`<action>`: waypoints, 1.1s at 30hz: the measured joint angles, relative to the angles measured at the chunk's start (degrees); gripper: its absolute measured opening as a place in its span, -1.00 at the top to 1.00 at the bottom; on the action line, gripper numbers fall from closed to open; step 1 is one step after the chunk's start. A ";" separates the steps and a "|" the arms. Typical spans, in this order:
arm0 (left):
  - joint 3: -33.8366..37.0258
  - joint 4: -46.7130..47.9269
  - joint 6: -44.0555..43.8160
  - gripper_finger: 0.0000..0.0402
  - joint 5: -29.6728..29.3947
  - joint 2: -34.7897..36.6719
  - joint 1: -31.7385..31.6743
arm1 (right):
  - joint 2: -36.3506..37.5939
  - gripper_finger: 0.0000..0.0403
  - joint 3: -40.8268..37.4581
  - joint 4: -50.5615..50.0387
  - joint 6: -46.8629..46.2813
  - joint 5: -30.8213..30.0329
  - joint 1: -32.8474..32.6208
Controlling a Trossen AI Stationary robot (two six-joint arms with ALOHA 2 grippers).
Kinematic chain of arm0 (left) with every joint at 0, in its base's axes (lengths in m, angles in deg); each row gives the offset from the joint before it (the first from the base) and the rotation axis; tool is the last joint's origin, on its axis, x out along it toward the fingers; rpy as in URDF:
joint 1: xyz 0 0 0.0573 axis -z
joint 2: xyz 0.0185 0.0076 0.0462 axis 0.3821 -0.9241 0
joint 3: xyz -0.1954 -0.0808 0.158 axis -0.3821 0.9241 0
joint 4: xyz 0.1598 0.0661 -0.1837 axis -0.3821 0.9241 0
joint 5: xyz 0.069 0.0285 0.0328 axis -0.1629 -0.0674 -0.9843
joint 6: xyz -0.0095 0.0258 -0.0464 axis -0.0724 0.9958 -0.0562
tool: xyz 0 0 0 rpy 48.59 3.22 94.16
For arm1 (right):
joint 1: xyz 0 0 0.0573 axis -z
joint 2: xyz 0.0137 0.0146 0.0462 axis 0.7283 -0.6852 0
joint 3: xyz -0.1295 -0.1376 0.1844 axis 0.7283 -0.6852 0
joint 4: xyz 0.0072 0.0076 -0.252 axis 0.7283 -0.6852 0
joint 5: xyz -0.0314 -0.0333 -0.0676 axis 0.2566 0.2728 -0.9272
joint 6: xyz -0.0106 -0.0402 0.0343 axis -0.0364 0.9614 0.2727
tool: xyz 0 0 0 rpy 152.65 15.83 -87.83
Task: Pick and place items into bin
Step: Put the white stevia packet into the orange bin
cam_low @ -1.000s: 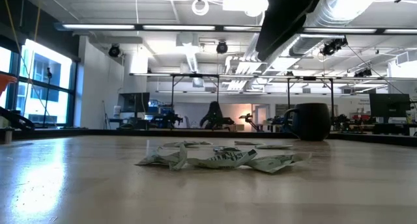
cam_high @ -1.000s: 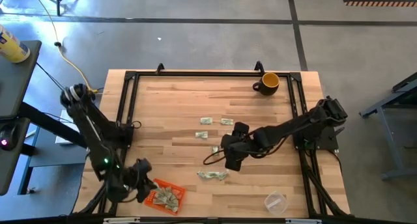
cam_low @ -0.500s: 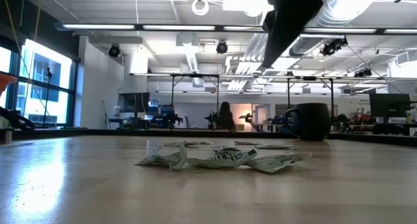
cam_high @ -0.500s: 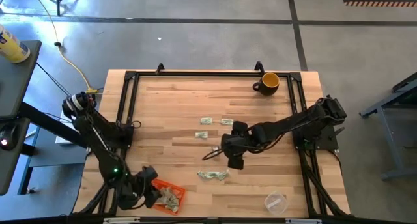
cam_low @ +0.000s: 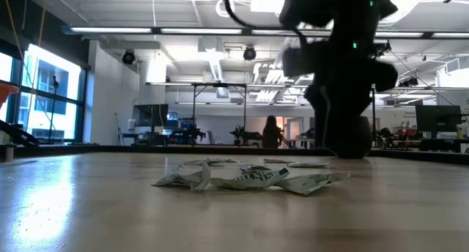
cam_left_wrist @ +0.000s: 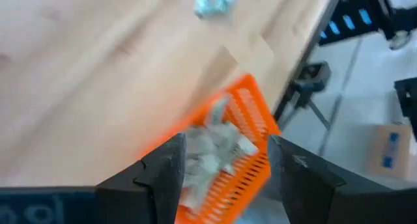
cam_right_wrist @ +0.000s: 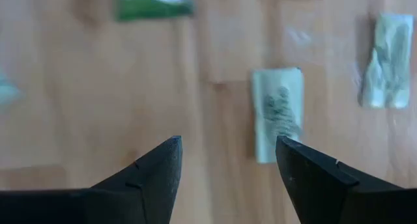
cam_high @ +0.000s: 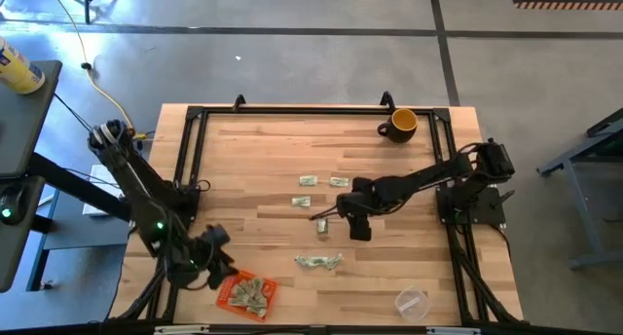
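The orange bin (cam_high: 244, 294) sits at the table's near left and holds several crumpled green-and-white items (cam_left_wrist: 212, 144). My left gripper (cam_left_wrist: 225, 168) hangs open just above the bin's far left side (cam_high: 220, 269), with nothing between its fingers. More items lie flat on the wood mid-table (cam_high: 307, 180) (cam_high: 339, 182) (cam_high: 303, 202) (cam_high: 322, 224), and a small heap lies nearer the front (cam_high: 318, 262) (cam_low: 249, 180). My right gripper (cam_high: 331, 214) (cam_right_wrist: 225, 162) is open and points down over the mid-table items, one of which (cam_right_wrist: 278, 113) lies ahead of its fingers.
A yellow-and-black mug (cam_high: 400, 124) stands at the far right. A clear plastic cup (cam_high: 412, 301) stands at the near right. A black frame (cam_high: 292, 109) runs along the table's edges. Bare wood lies between the bin and the heap.
My left gripper dipped toward the bin, then drew back up and slightly toward the far edge. My right gripper has dropped lower toward the table, over the mid-table items, and its arm has come down into the low view.
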 joint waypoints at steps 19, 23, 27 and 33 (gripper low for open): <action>0.00 24.15 0.32 0.05 -8.00 19.72 -0.03 | -4.64 0.16 -7.05 12.77 1.75 9.90 11.49; 0.00 26.08 0.26 0.07 -9.51 22.34 -0.03 | -5.38 0.59 -7.04 12.48 -0.35 9.28 10.26; 0.00 28.57 0.34 0.07 -12.92 24.62 -0.03 | -4.29 0.95 -6.64 12.12 -3.87 9.68 8.82; 0.00 28.88 2.60 0.10 -16.33 27.32 -0.03 | -1.46 0.94 1.12 13.60 -10.33 11.49 7.07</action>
